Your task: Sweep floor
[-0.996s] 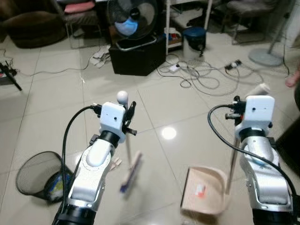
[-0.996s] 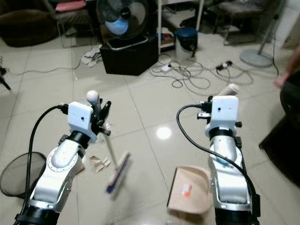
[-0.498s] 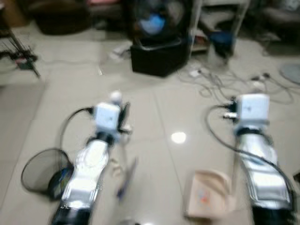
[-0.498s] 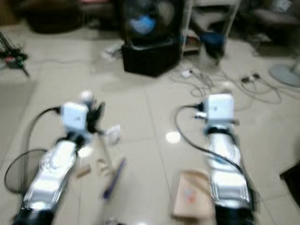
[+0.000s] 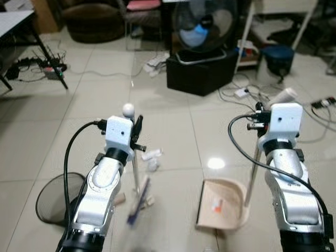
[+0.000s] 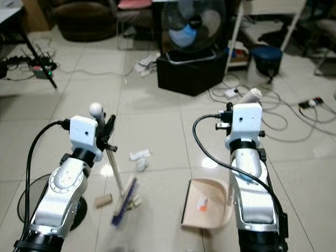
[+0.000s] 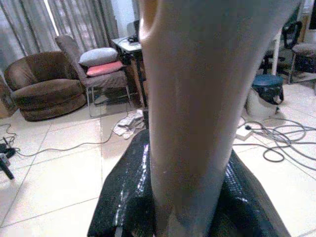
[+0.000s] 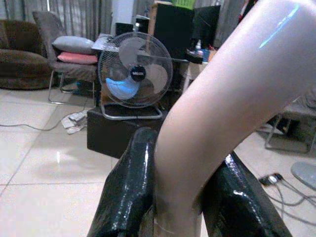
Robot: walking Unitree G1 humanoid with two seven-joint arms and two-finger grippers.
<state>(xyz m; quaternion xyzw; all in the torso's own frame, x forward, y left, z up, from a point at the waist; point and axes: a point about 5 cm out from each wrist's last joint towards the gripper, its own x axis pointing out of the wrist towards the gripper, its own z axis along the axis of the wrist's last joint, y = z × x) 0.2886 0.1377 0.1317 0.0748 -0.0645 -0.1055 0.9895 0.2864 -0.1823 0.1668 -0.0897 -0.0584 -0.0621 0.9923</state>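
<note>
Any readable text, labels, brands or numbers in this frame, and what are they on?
Fan hub badge: white lettering on a dark disc, too small and blurred to read.
Dustpan sticker: an orange and white label, its print too small to read.
Nothing else carries legible text.

Left tool (image 6: 107,134) closed on broom handle (image 6: 116,170); broom head (image 6: 123,202) on tiled floor (image 6: 157,136), blurred. Right tool (image 6: 229,116) closed on dustpan handle (image 6: 250,95); dustpan (image 6: 205,203) rests on floor. Paper scraps (image 6: 139,155) lie beyond broom head; cardboard tube (image 6: 103,200) beside it. Fan (image 6: 192,26) on black box (image 6: 190,73) behind.
</note>
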